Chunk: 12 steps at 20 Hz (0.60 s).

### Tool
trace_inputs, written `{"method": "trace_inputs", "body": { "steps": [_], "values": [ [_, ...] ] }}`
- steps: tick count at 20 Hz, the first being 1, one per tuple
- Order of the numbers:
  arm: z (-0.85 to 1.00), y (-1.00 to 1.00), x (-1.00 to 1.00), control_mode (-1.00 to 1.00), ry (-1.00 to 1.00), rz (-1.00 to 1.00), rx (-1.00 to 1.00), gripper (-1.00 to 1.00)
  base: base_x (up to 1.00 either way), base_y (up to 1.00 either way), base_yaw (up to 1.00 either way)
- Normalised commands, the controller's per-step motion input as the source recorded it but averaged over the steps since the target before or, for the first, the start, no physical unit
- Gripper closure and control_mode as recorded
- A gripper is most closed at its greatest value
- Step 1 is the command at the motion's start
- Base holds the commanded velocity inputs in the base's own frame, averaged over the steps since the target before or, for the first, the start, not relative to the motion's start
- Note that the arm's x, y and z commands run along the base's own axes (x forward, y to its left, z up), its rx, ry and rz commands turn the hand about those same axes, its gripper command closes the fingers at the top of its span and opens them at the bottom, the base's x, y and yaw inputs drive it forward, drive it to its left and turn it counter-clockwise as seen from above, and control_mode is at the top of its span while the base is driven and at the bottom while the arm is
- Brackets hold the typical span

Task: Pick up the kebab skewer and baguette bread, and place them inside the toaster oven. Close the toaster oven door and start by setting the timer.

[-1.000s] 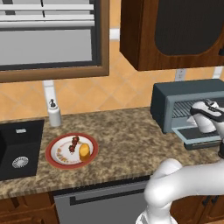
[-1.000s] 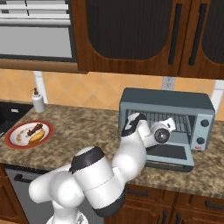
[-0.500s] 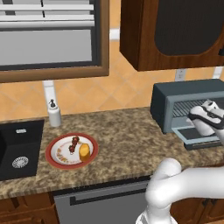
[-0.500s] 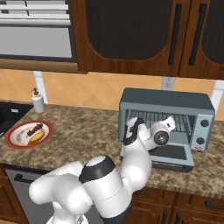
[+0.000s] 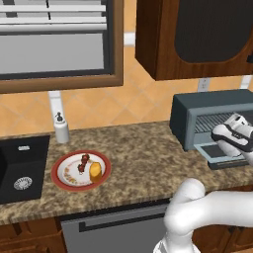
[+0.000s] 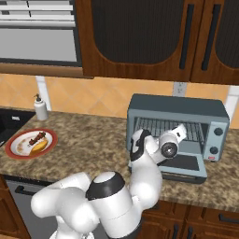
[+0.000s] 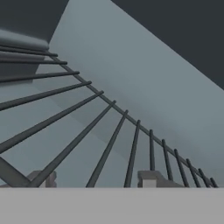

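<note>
tool (image 7: 97, 180) is poking into the open toaster oven (image 6: 177, 126) just over the wire rack (image 7: 87, 131), tips apart, gripping nothing. skewer (image 5: 83, 163) and baguette (image 5: 95, 171) sit on the plate (image 5: 62, 179).

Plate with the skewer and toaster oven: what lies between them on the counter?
Only bare granite counter between plate and toaster oven, seen in left base view.

Granite counter (image 5: 143, 163): plate (image 5: 62, 179), toaster oven (image 6: 214, 114).
</note>
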Motion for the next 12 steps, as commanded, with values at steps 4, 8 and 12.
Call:
{"method": "trace_inputs", "body": {
  "steps": [4, 8, 12],
  "values": [
    [0.03, -0.28, -0.16, -1.0, 0.01, 0.0, 0.0, 1.0, 0.0, 0.0, 0.0],
    [0.0, -0.43, -0.54, -1.0, 0.04, 0.0, 0.03, 1.0, 0.0, 0.0, 0.0],
    [0.01, -0.64, -0.67, -1.0, 0.01, 0.01, 0.05, 1.0, 0.0, 0.0, 0.0]
  ]
}}
